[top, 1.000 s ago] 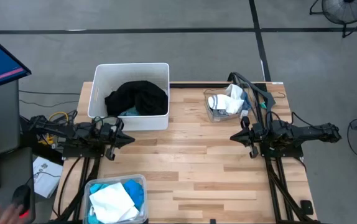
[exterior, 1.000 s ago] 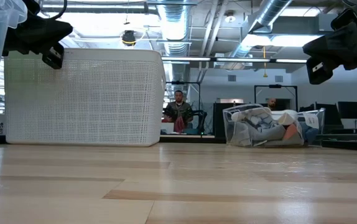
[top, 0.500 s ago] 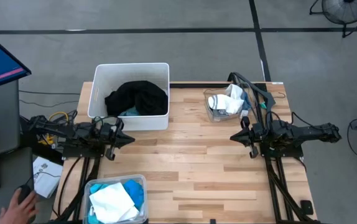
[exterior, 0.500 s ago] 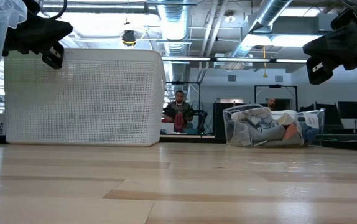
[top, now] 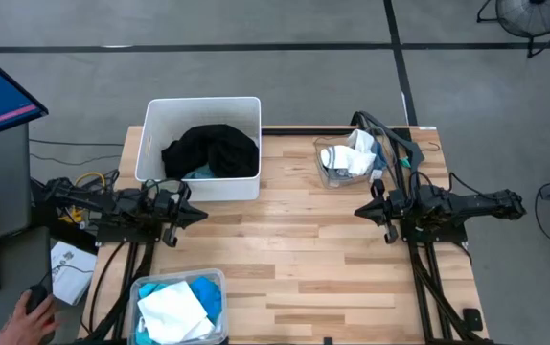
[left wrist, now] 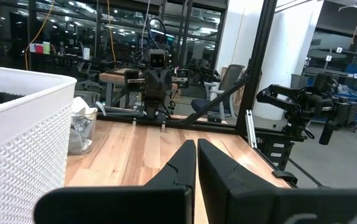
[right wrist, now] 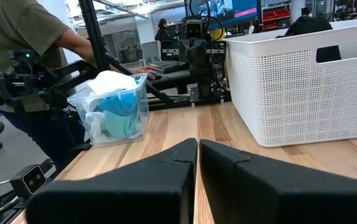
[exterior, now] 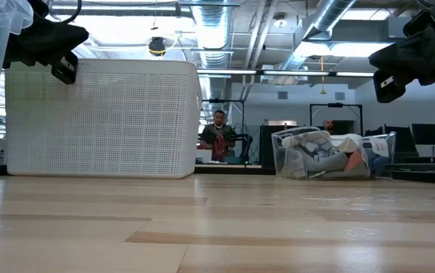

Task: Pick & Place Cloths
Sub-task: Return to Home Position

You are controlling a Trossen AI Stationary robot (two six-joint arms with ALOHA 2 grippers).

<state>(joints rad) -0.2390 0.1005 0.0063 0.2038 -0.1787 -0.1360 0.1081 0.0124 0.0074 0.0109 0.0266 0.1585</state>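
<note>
Only the person's hand (top: 24,316) beyond the tabletop's left edge has moved: it has slid up onto the small dark computer mouse (top: 34,299). My arms and the cloths lie where they were a second ago.

My left gripper (top: 201,215) hangs by the left edge of the light wooden tabletop (top: 304,259), just on the near side of the white perforated plastic bin (top: 150,144). Its jaws are pressed together with nothing between them. My right gripper (top: 359,211) hangs towards the right edge, pointing across at the left one, its jaws likewise closed on nothing.

The white bin stands in the far left corner. The large black clothes (top: 213,149) are heaped inside it, with a bit of teal cloth (top: 198,173) showing at their near side. The small clear plastic tub (top: 323,175) stands near the far right corner, just beyond my right gripper, and holds the white socks (top: 344,158) bundled together. A second clear plastic tub (top: 143,286) stands at the near edge towards the left corner, with the turquoise shirt (top: 210,302) and the white shirt (top: 171,309) piled in it above the rim.

Bare wood runs between my two grippers and on to the near right corner. The left gripper has the bin's wall close on its far side, and the second tub lies on its near side, apart from it.
</note>
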